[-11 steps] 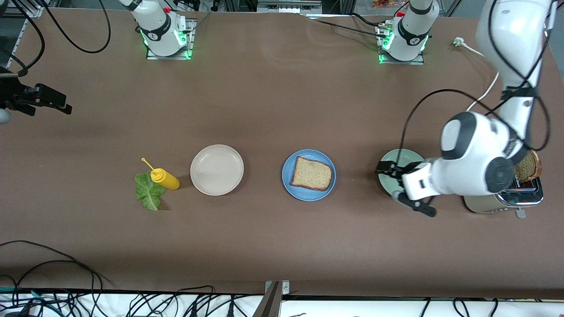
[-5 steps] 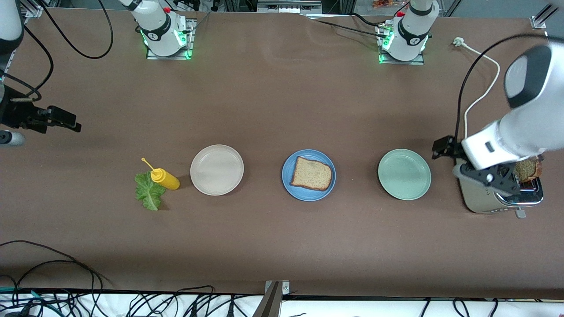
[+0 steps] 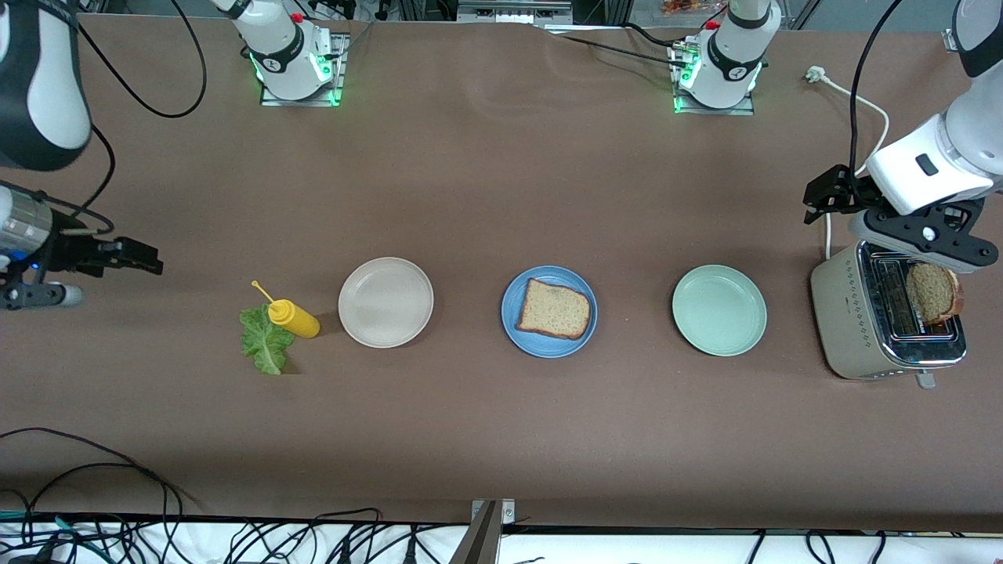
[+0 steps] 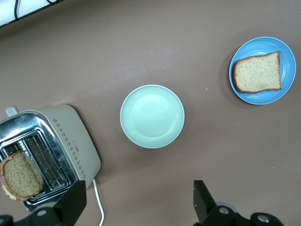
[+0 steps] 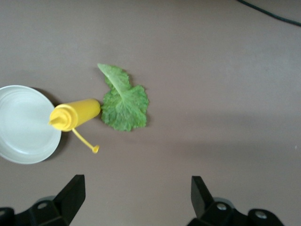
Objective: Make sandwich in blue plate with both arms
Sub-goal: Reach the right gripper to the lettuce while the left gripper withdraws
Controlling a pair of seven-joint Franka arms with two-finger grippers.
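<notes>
The blue plate (image 3: 549, 312) sits mid-table with one slice (image 3: 554, 309) of brown bread lying flat on it; nothing is on top of that slice. Toward the left arm's end stands the mint plate (image 3: 719, 310), bare, and then the toaster (image 3: 854, 329), with a second slice (image 3: 931, 293) poking up from one of its slots; its white cord (image 3: 858, 117) trails across the table. The left gripper (image 4: 138, 207) hangs over the toaster's edge nearest the bases, fingers (image 4: 203, 202) spread wide, holding nothing.

Toward the right arm's end is the cream plate (image 3: 385, 301), also bare; just beside it stands the yellow bottle (image 3: 293, 317) upright, its base touching the lettuce (image 3: 264, 340), which lies flat on the table. The right gripper (image 5: 136, 197) hangs near that end of the table, over bare tabletop past the lettuce, its fingers (image 5: 70, 193) likewise spread apart with nothing between them.
</notes>
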